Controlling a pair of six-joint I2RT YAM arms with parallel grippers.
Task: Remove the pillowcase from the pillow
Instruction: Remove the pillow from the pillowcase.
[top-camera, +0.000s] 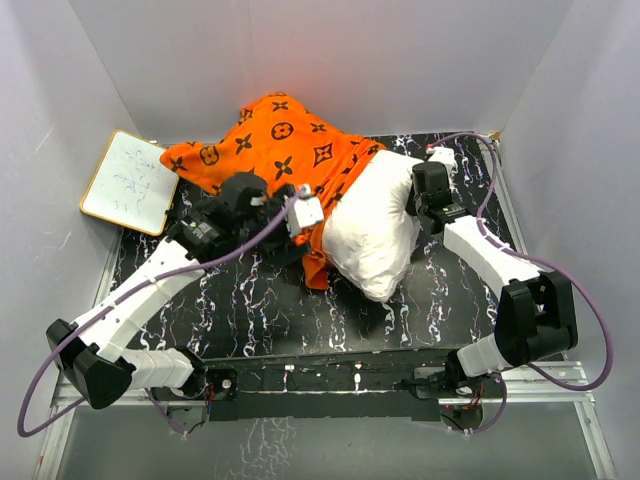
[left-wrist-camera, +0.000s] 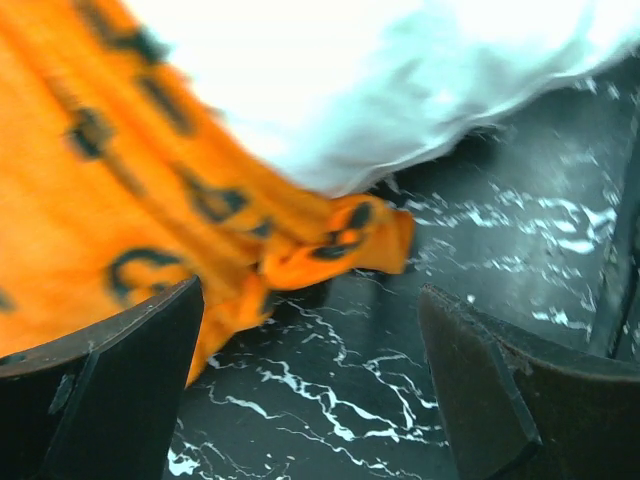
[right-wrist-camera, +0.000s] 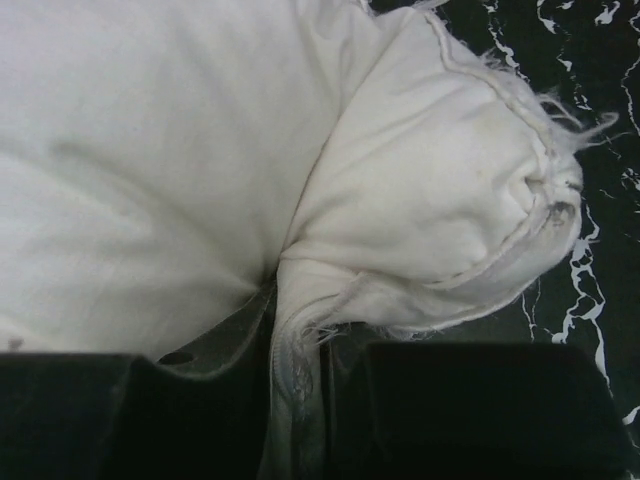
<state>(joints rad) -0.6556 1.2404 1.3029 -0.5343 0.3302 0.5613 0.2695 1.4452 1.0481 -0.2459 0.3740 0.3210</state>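
From above, the pillowcase (top-camera: 270, 140) lies bunched toward 11 o'clock on the table (top-camera: 255, 310). It covers only the far end of the pillow (top-camera: 375, 235), whose bare white bulk pokes out toward 4 o'clock. Your left gripper (top-camera: 305, 212) is at the cover's open hem, and your right gripper (top-camera: 428, 195) is at the pillow's 3 o'clock edge. A whiteboard (top-camera: 130, 182) leans at 9 o'clock.

In the left wrist view, the jaws stand wide apart with only marbled tabletop between them. A folded orange hem corner lies just ahead at 12 o'clock, touching the pillow.

In the right wrist view, the jaws are pinched onto a fold of the pillow's shell, beside a frayed corner seam at 2 o'clock.

Expect both pieces to be light and limp. The plush will likely bunch and drag rather than slide, so take the doubled hem corner. The stuffing squashes, and that thin, fraying fold could slip or tear if you pull hard.
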